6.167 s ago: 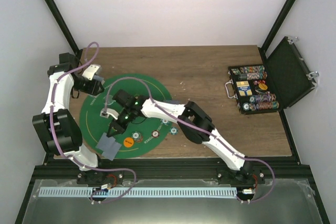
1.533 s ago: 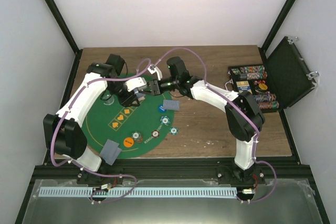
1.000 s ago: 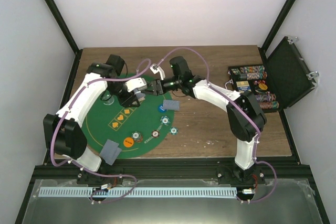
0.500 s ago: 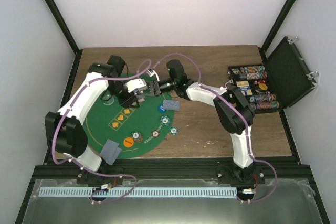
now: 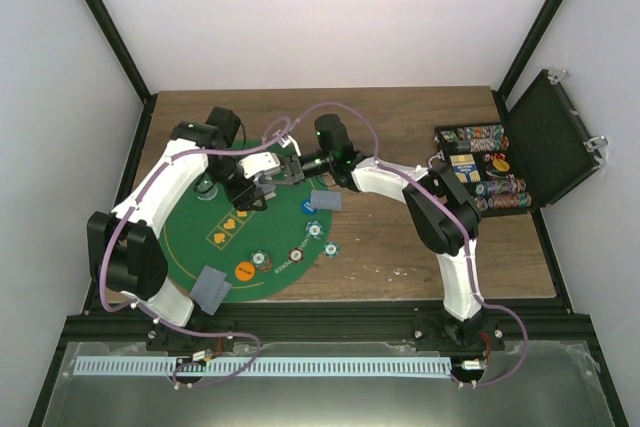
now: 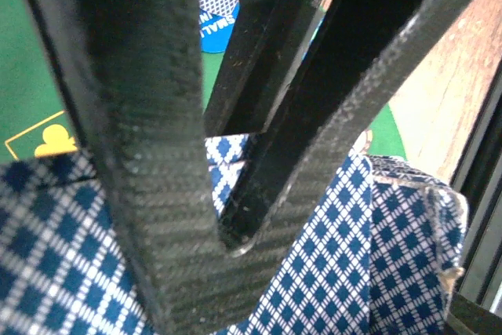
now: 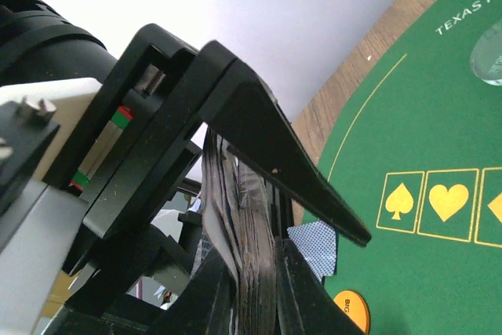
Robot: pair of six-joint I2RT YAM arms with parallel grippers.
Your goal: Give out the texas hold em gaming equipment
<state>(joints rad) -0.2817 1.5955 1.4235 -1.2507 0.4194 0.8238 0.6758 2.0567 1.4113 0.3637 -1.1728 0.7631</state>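
Your right gripper (image 5: 291,169) is pinched on the deck of cards (image 7: 245,233), held edge-up above the green mat (image 5: 190,232), upper left of centre in the top view. Your left gripper (image 5: 264,183) meets it there with fingers parted, one standing clear of the deck.

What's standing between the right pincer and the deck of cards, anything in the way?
Nothing visible. In the right wrist view the deck stands edge-on between the fingers of the right pincer, with no gap showing. The left pincer reaches in alongside the deck, not between it and those fingers.
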